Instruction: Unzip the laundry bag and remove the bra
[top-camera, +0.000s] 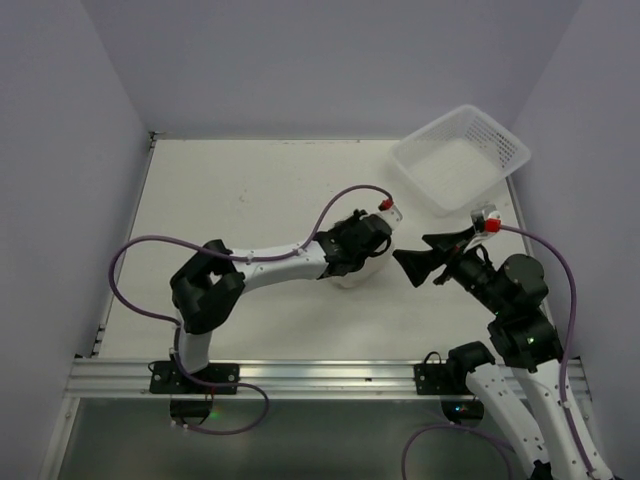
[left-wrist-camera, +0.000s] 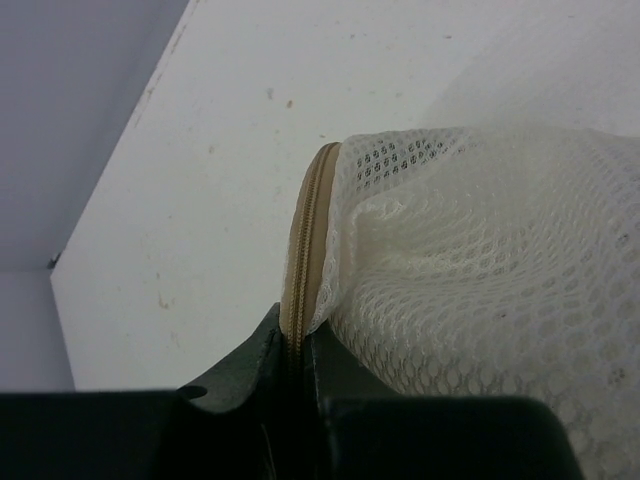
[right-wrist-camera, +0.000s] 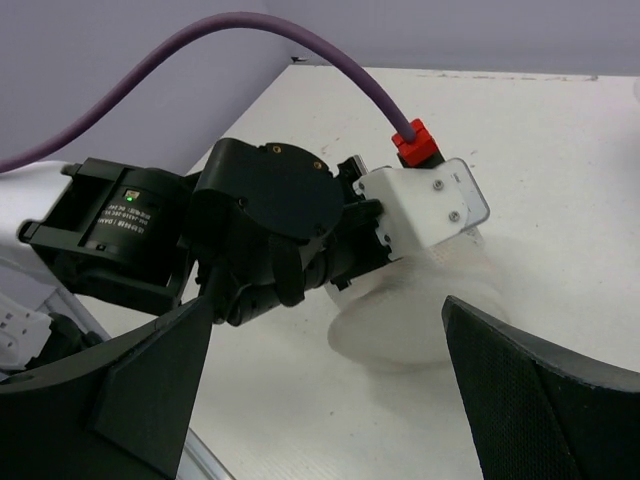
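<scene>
Your left hand (left-wrist-camera: 298, 345) was pinched closed on the tan zipper rim (left-wrist-camera: 305, 240) of the laundry bag (left-wrist-camera: 480, 300), with the tape running straight down into the slot between the two dark fingers. On the stretch the left wrist view showed, the zipper teeth looked joined, so you should judge the unzipping as not begun or barely begun. The pull tab could not be made out. No bra showed in any view. Nothing dark came through the white mesh, so whether it sat inside could not be told. That left the whole zip run and the removal to do. Your right hand (top-camera: 412, 255) hung with its jaws spread wide and gripping nothing, just to the right of the bag and aimed at it. The bag lay near the middle of the counter (top-camera: 230, 190), mostly hidden from above by the left wrist. That wrist and its purple cable (top-camera: 335, 197) crowded the bag's top, so the right hand's clear way in was from its own side. The white basket (top-camera: 510, 140) sat well apart in the far right corner.
</scene>
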